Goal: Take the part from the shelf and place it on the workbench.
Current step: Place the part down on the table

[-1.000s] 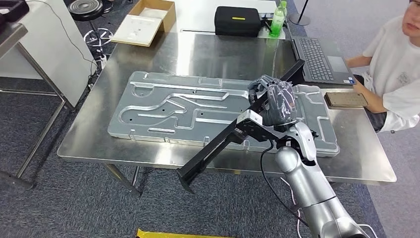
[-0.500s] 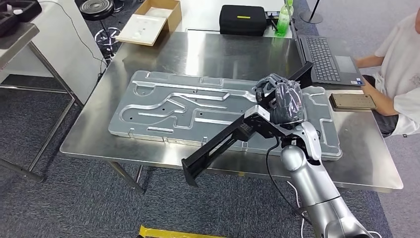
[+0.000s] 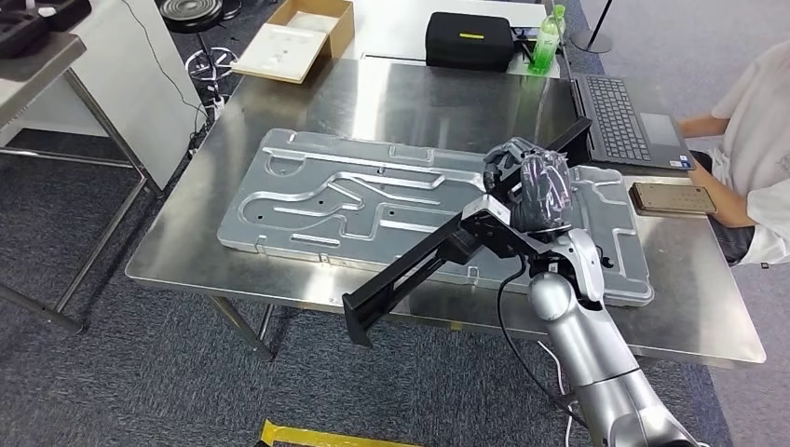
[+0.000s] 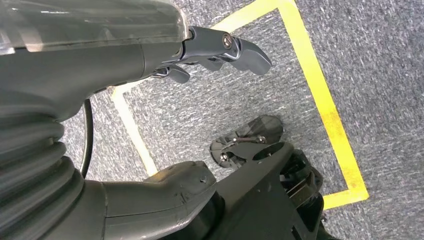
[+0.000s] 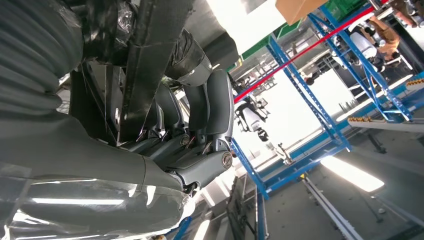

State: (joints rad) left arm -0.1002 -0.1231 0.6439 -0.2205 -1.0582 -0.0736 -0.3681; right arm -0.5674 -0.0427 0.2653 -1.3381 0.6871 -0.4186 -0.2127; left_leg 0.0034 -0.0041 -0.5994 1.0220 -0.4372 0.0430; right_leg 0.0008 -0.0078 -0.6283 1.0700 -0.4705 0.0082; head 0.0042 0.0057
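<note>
The table (image 3: 279, 102) is shiny steel, and a big flat silver plate (image 3: 373, 200) with grooves takes up most of its middle and near side. At the far right corner sits a laptop (image 3: 624, 116), and a phone (image 3: 671, 198) lies close to the right edge, where a person (image 3: 755, 158) sits with an arm on the table. The long black part (image 3: 438, 251) is not down yet. Your right robot hand (image 3: 533, 191) is wrapped tight around it near its far end, up over the right end of the plate. The part slopes down toward you, and its low end hangs past the near edge of the table, over the floor. So the job looks nearly done, but you need to set it down with care. I think you should move the part farther in over the table first, so no end sticks out over the edge. Make it level, then lower it slowly. Keep its far tip away from the laptop, the phone and the person's arm. Your left robot hand (image 4: 200, 45) hangs by the floor with its fingers apart, holding nothing.
</note>
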